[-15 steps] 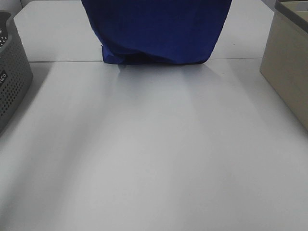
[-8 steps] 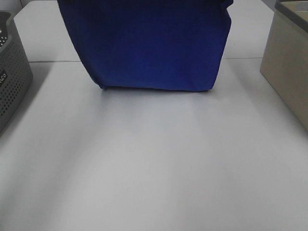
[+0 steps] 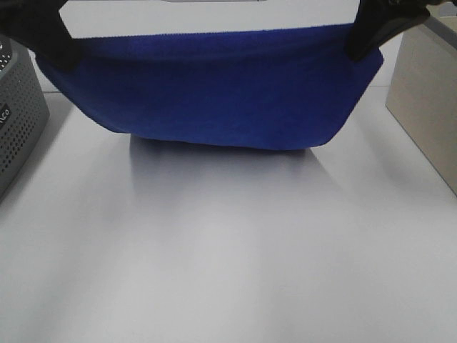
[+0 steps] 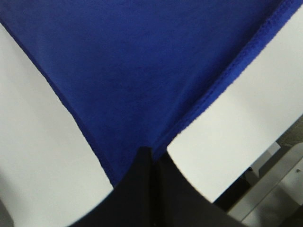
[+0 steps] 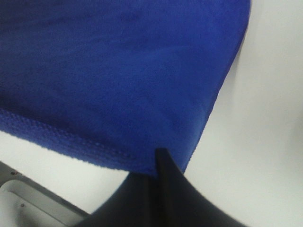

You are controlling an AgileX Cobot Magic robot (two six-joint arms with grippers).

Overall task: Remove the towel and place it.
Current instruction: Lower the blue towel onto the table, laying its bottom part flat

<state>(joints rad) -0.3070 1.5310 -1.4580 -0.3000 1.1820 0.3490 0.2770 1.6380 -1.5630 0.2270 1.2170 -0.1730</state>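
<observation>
Since half a second ago we see the towel (image 3: 214,93) change from a tall, narrower drape running off the top of the high view to a broad band, with its upper hem now in sight and both grippers now in the picture. The white table (image 3: 228,257) fills most of the high view and is bare toward the camera. Above its far half the towel hangs spread between the two arms. Its stitched top hem is drawn nearly level from one side to the other, and its lower edge bows down in the middle over a soft shadow. We cannot tell whether that edge touches the table. A beige box (image 3: 428,107) stands at the right edge of the table, just beside the towel's right end. A grey perforated basket (image 3: 18,121) stands at the left edge, close to the towel's left end. The left gripper (image 3: 66,56) has its jaws pressed together on the towel's upper left corner. In its wrist view the dark fingers of the left gripper (image 4: 144,151) meet in a point, with the blue towel (image 4: 142,71) fanning out from them. The right gripper (image 3: 359,46) pinches the upper right corner in the same way. In its own wrist view the right gripper (image 5: 161,152) is clamped tight on the hemmed edge of the towel (image 5: 118,71).
</observation>
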